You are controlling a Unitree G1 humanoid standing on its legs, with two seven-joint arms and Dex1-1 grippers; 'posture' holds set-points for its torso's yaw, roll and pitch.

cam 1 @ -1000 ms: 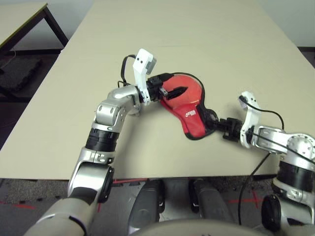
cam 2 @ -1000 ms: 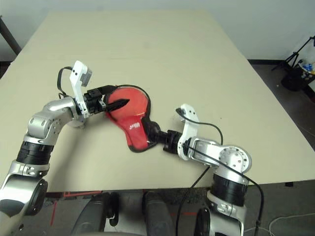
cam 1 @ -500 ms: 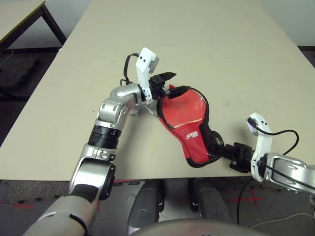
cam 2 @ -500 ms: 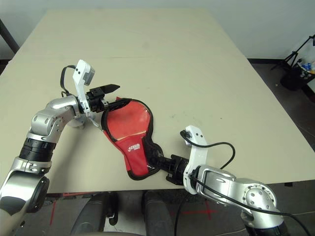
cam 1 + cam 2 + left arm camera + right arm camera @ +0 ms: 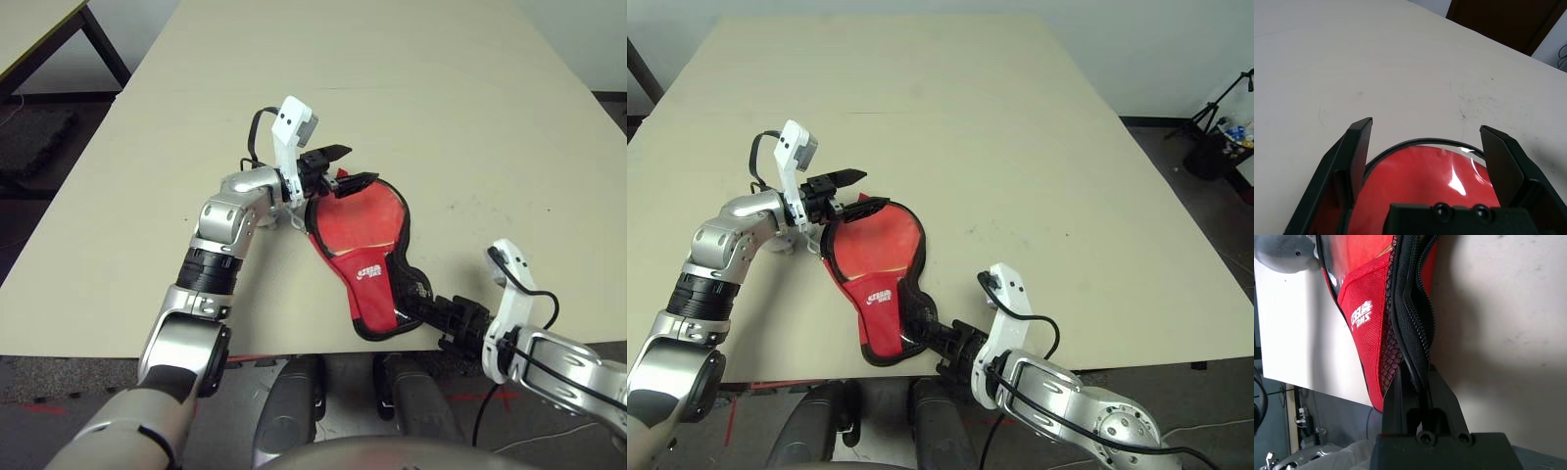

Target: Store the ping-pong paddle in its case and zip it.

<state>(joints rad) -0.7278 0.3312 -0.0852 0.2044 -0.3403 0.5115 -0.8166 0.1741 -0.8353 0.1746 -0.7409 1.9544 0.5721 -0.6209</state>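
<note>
Lab or test room, big plain beige table (image 5: 411,88), second desk (image 5: 39,34) alongside, red tape marks (image 5: 255,359) on grey carpet, tripod (image 5: 1222,122) in corner

Plenty of bare tabletop (image 5: 392,88) beyond and to the right of the case (image 5: 367,245), so passing there is easy. Near edge is tight: the right tool (image 5: 426,311) is clamped on the case's narrow end, the left tool (image 5: 343,168), fingers spread, at its round end.

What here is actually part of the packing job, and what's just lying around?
Part of the job:
the case, on the table
left gripper, open at its round end
right gripper, shut on its narrow end

Lying about:
small grey plush toy
second table off to the side
</note>
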